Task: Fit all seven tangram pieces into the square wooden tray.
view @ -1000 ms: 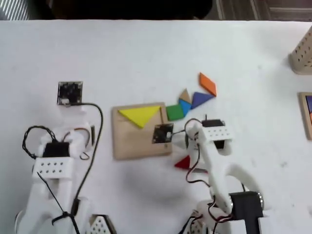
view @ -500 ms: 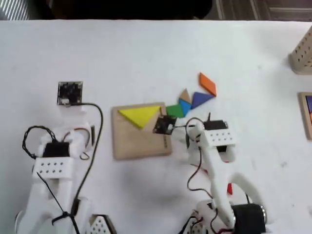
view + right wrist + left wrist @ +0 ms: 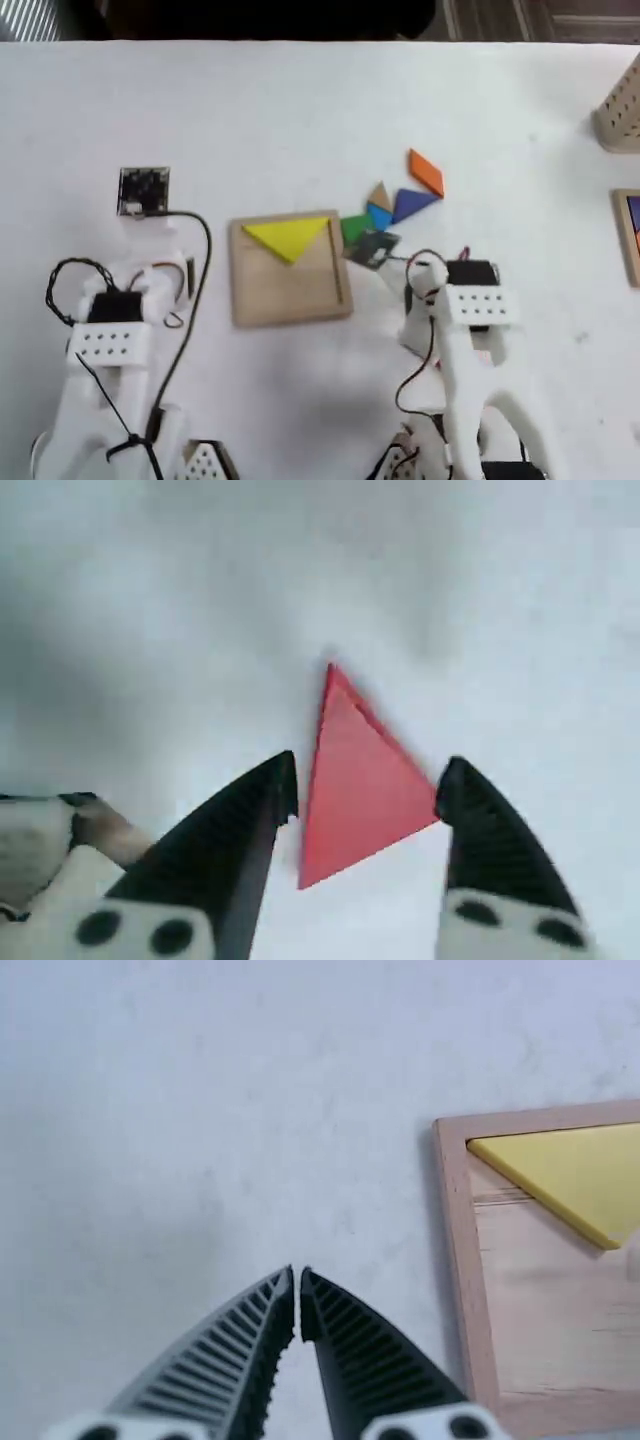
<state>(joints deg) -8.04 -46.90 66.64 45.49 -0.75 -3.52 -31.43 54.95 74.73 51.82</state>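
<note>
My right gripper (image 3: 370, 770) hangs spread open astride the red triangle (image 3: 360, 780), which lies flat about four o'clock from the tray (image 3: 285, 290). It looks light, stiff and probably slick, so I'd pinch opposite edges.

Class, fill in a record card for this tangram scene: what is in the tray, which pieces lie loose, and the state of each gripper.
tray: square wooden tray, holding one piece, the yellow triangle
loose pieces beside tray: green square, light blue triangle, tan triangle, dark blue triangle, orange parallelogram
seventh piece: red triangle, flat on the table
right gripper: open, one finger on each side of the red triangle
left gripper: shut, empty, over bare table beside the tray
</note>
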